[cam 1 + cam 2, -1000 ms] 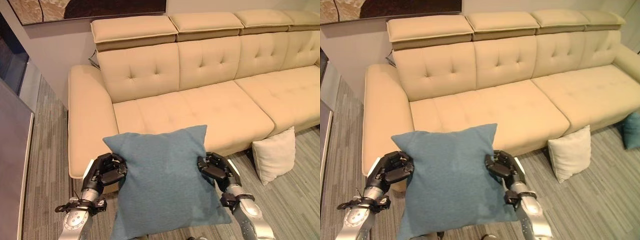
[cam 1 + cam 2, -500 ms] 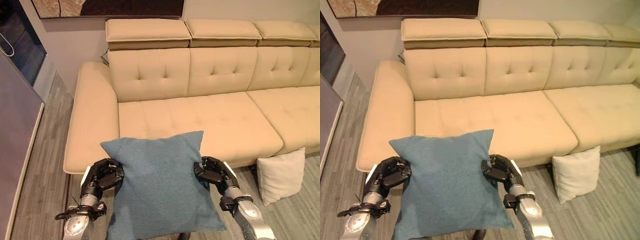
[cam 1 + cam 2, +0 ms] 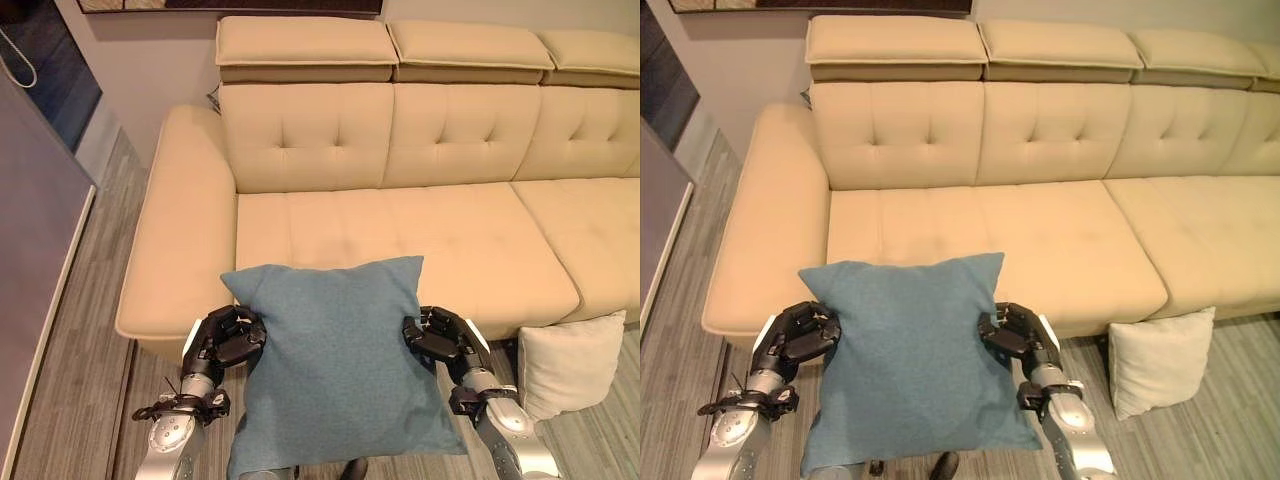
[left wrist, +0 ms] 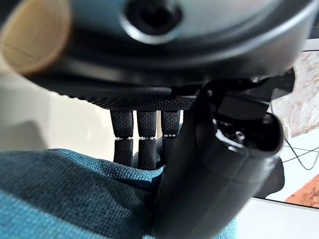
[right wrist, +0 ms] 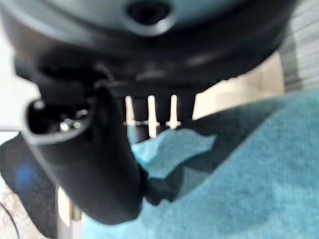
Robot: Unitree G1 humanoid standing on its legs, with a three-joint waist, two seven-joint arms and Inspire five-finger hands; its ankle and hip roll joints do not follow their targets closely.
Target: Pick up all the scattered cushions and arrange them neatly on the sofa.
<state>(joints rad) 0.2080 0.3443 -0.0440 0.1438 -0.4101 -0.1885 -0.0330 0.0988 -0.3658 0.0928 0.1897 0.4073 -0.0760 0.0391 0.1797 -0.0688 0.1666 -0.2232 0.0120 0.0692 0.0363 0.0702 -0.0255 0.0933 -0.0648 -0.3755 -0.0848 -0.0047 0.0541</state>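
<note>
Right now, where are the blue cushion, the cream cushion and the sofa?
blue cushion point(image 3: 340, 360): left eye view, middle of its face.
cream cushion point(image 3: 568, 362): left eye view, middle of its front.
sofa point(image 3: 400, 235): left eye view, bare seat.

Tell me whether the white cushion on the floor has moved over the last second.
No. The white cushion leans against the sofa front below the same seat seam as before; its shift in the picture comes from the camera moving.

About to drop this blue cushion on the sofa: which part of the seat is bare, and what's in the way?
The seat is bare from the left armrest rightward, below the tufted backrest. Both hands, left hand and right hand, grip the blue cushion before the seat's front edge. The cream cushion leans on the floor against the sofa front, at right.
</note>
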